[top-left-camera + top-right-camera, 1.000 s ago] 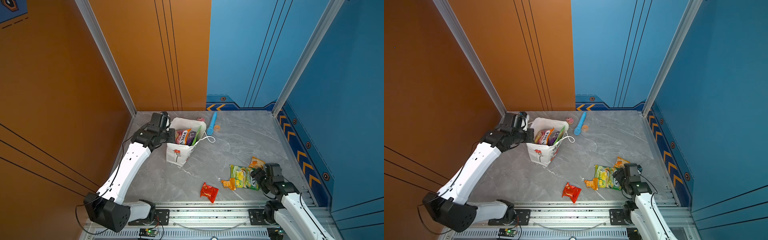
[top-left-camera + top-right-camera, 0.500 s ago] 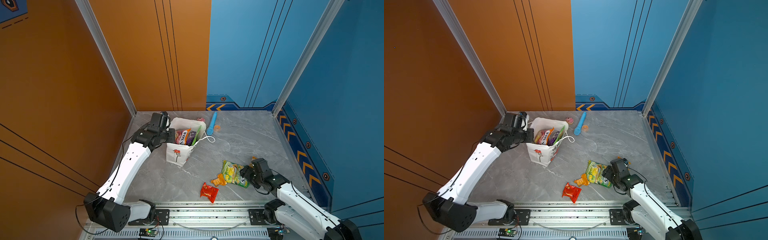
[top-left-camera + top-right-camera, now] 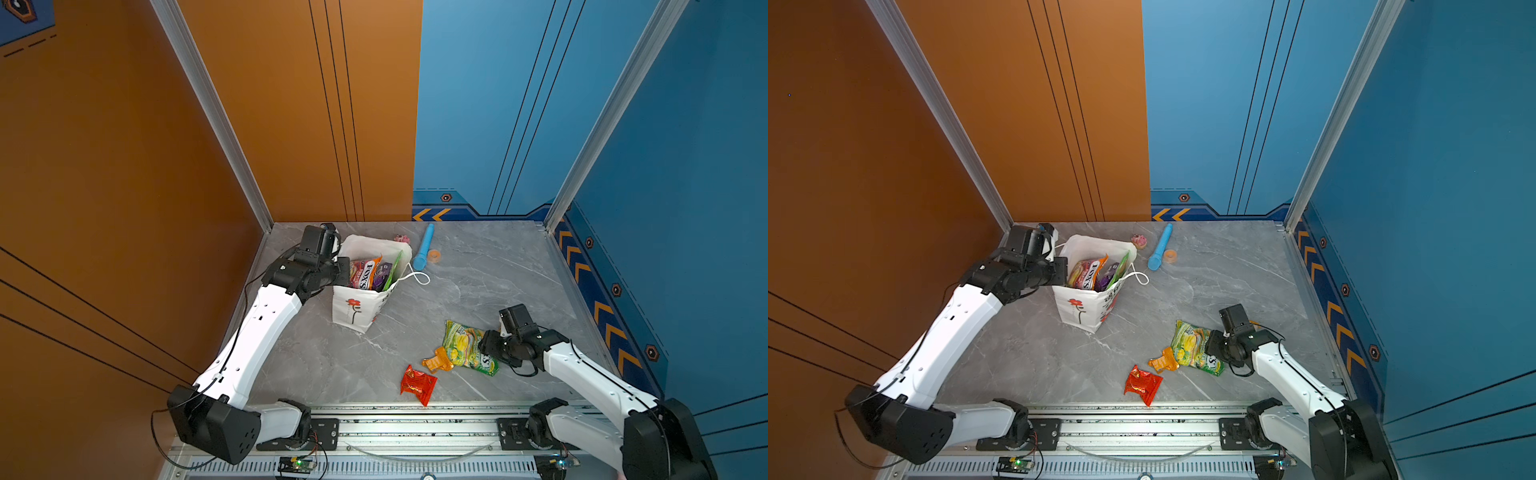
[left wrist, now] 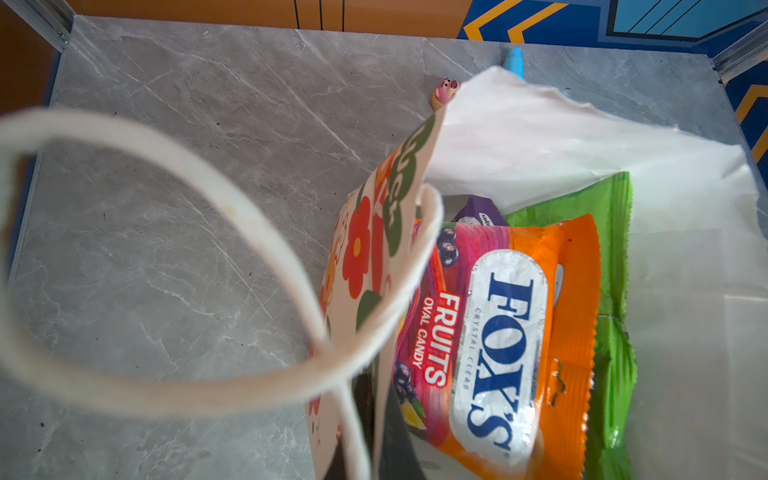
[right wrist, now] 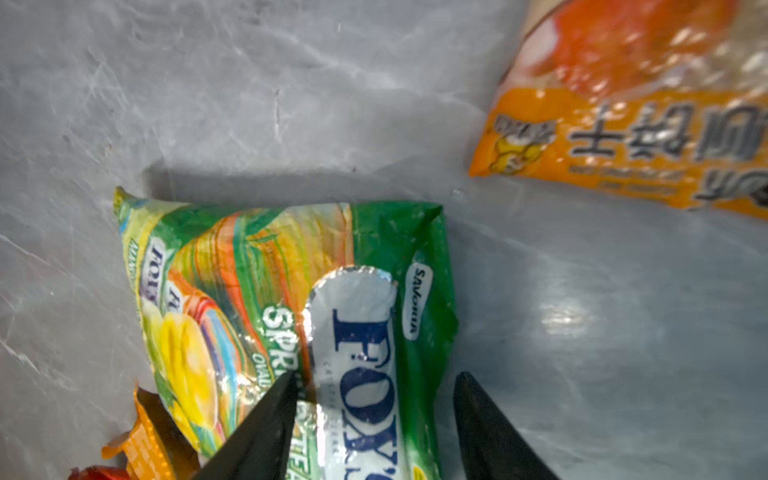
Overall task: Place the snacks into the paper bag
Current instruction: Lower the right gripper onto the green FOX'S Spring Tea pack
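Right end effector (image 5: pixel 378 376), jaws apart astride the green candy packet (image 5: pixel 249 266), may pinch slick wrapper and slip.

Upright paper bag (image 3: pixel 353 307) left, candy packet (image 3: pixel 365 272) inside, tube (image 3: pixel 424 249) behind-right, loose FOX'S packet (image 3: pixel 467 347) front right.

Bare grey tabletop (image 3: pixel 457 291) lies open between the paper bag (image 3: pixel 353 309) and the loose packets (image 3: pixel 467 345) at front right. The bag's mouth is half filled by an orange FOX'S bag (image 3: pixel 365 272), purple pack (image 3: pixel 382 275) and green chip bag (image 3: pixel 395 269); my left gripper (image 3: pixel 343 268), clamped on its left rim, blocks that side, and a blue tube (image 3: pixel 423 250) lies just beyond
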Controlling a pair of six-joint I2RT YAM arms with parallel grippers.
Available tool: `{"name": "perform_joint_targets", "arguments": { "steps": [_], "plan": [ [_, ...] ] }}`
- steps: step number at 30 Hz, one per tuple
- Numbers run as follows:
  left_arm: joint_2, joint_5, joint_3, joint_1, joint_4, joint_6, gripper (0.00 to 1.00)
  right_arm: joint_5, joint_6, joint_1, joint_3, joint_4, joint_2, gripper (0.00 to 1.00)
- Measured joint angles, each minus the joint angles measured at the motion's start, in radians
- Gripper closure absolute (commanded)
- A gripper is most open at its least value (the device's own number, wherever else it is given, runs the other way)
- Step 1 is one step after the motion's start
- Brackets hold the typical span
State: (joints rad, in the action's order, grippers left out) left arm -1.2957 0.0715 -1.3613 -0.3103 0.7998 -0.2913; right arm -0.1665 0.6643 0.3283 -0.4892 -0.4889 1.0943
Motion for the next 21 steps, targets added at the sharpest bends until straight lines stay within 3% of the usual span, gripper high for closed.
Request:
{"name": "perform_joint_targets", "arguments": {
  "steps": [11,21],
  "plan": [
    [0.0,0.0,0.0,0.0,0.0,0.0,1.0,-0.033,0.004,0.037,-0.008,0.075,0.075,0.82],
    [0.0,0.004,0.0,0.0,0.001,0.007,1.0,-0.038,0.013,0.044,-0.013,0.072,0.042,0.96]
  ]
}}
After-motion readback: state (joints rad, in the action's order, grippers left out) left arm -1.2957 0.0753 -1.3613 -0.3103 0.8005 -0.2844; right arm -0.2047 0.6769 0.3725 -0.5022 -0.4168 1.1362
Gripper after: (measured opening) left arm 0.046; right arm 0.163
